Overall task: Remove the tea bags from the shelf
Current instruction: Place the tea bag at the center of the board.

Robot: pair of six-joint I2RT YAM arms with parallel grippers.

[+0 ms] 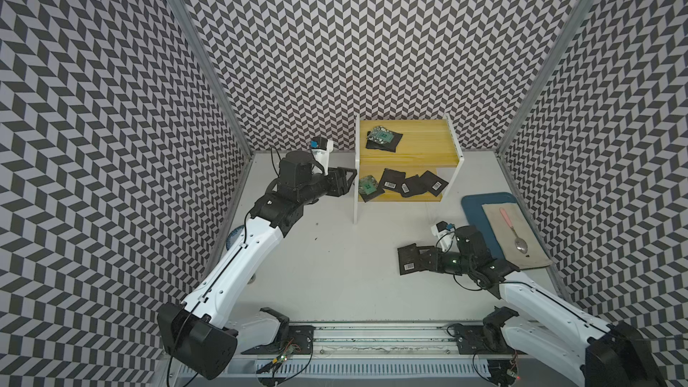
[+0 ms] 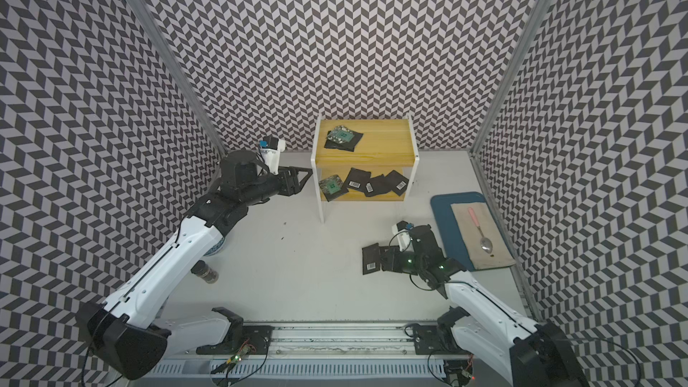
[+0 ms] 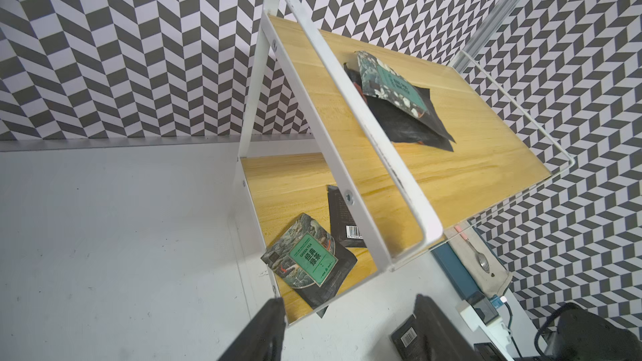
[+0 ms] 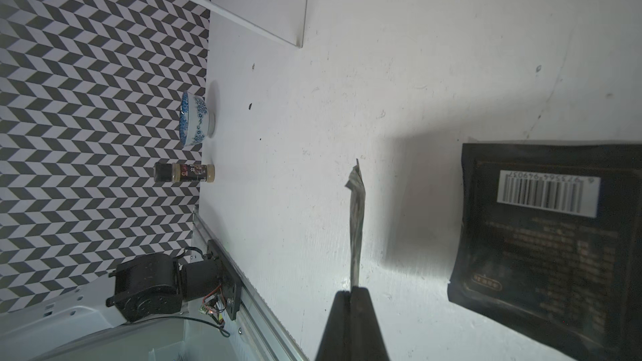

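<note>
On the shelf [image 1: 420, 143], boards running crosswise along the back wall: a green-topped pile [image 1: 383, 137] above, its count unclear; a green-faced sachet [image 1: 368, 185] and overlapping barcode sachets [image 1: 407, 185] below. Pinched in the tightly closed right gripper [image 4: 351, 293]: one tea bag [image 4: 356, 223], edge-on, long axis straight out from the tips, face unreadable. Alongside, flat on the table [image 4: 312, 168]: a barcode-up sachet [image 4: 545, 230], partly cut off. Near the shelf's side panel: left gripper [image 1: 349, 180], well parted, empty.
</note>
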